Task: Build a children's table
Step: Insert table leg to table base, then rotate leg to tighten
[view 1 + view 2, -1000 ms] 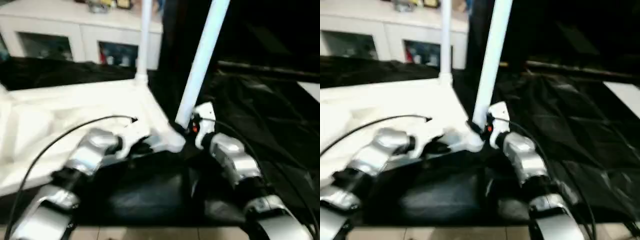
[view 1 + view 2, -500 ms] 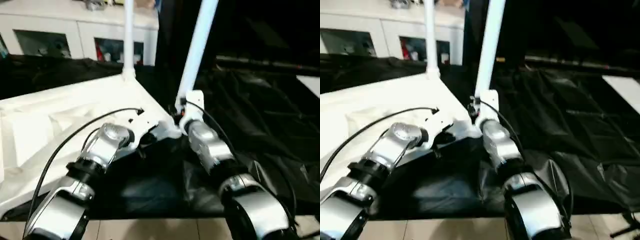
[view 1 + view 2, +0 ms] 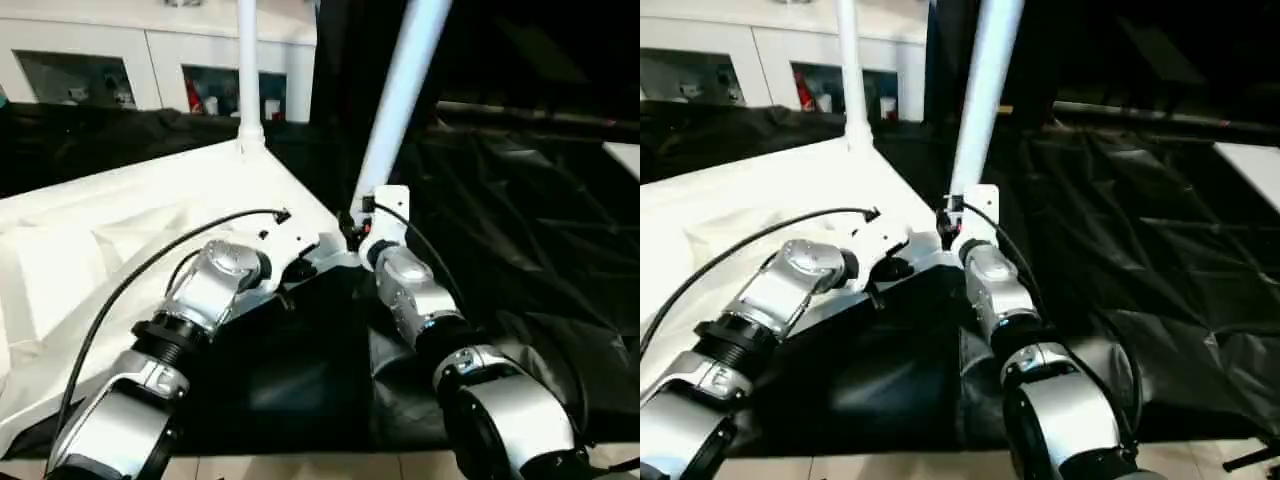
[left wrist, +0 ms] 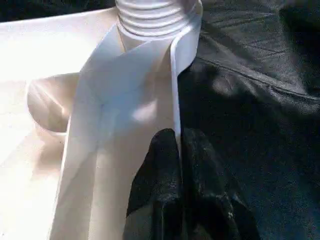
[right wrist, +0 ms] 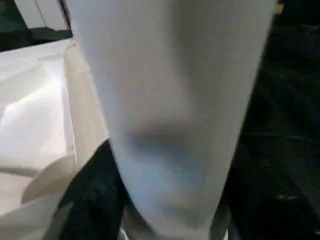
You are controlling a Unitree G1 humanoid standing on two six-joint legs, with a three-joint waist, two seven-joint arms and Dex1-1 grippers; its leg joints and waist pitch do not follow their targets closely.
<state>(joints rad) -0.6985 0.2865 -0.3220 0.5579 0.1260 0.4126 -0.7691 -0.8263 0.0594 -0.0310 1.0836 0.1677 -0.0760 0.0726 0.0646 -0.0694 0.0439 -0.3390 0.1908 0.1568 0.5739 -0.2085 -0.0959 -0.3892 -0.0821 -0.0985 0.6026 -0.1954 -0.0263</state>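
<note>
- Where the two black fingers (image 4: 165, 165) of the left gripper (image 4: 177, 145) rise in the left wrist view, they are seen pinched on the thin upright rim of the white plastic tabletop (image 3: 110, 240), one finger on each face of the rim, just short of the rounded corner socket (image 4: 157, 20).
- At the right gripper (image 3: 362, 222), the long tapered white plastic leg (image 3: 400, 95) is grasped near its lower end; in the right wrist view both black fingers are seen, one on each side of the leg.
- The grasped leg is seen standing at the near right corner of the tabletop, leaning to the right as it rises out of the top of the head views; a ribbed collar is seen at the socket in the left wrist view.
- The tabletop is laid underside up on the black-covered work table (image 3: 530, 220), on its left part, with moulded hollows and ribs showing.
- A second white tapered leg (image 3: 246, 70) is seen upright at the far right corner of the tabletop.
- Both silver forearms are seen reaching in from the near edge, meeting at the near right corner, with a black cable (image 3: 130, 285) arching over the left forearm (image 3: 205, 295).
- Crumpled black sheeting is seen spread over the work table to the right of the tabletop.
- A white glass-door cabinet (image 3: 150, 65) is seen beyond the far edge of the work table, with small coloured items behind its panes.
</note>
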